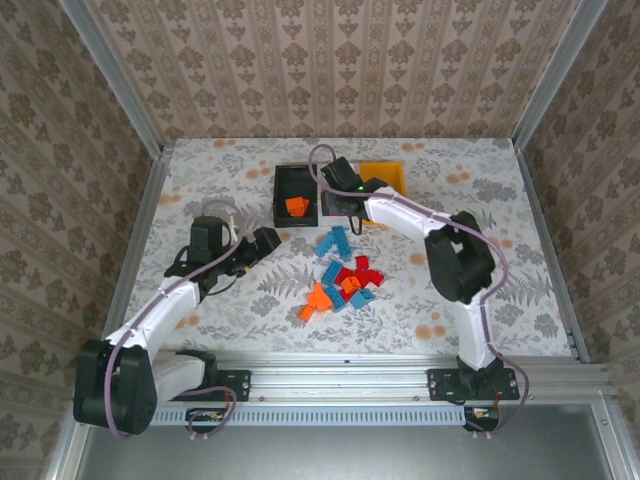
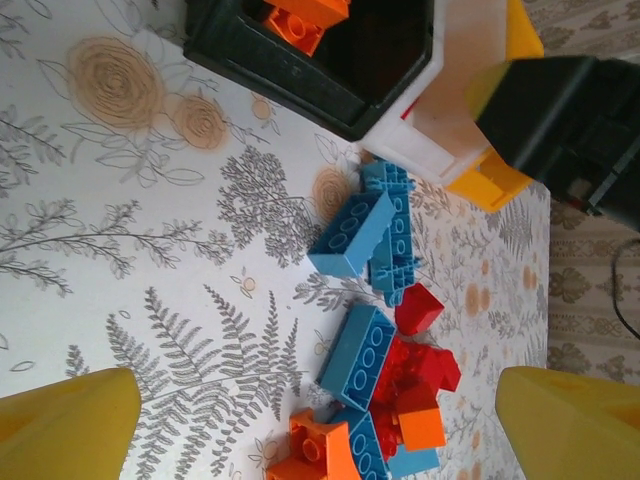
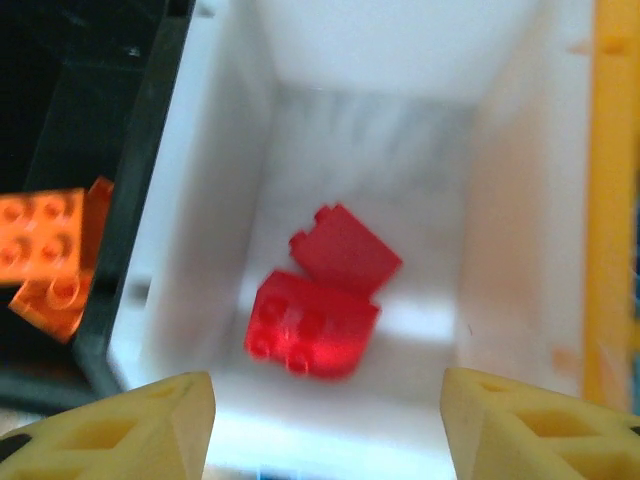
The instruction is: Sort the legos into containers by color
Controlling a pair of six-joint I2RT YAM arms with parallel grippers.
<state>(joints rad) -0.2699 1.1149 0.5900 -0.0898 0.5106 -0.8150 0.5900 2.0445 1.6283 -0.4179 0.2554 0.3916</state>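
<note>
R pincer (image 3: 325, 430): my jaws apart, empty, over white bin (image 3: 500, 200) w/ two red legos (image 3: 320, 310) inside. L pincer (image 2: 320, 430): wide apart, empty, near loose lego pile (image 2: 385, 350) on table (image 2: 120, 250); orange legos (image 2: 305, 20) lie in black bin (image 2: 290, 85).

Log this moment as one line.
left gripper open, empty | right gripper open over white bin | two red bricks inside | mixed pile unsorted

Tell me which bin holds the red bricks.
The white bin, standing between the black bin and the yellow bin: two red bricks lie inside. The black one holds orange bricks.
</note>
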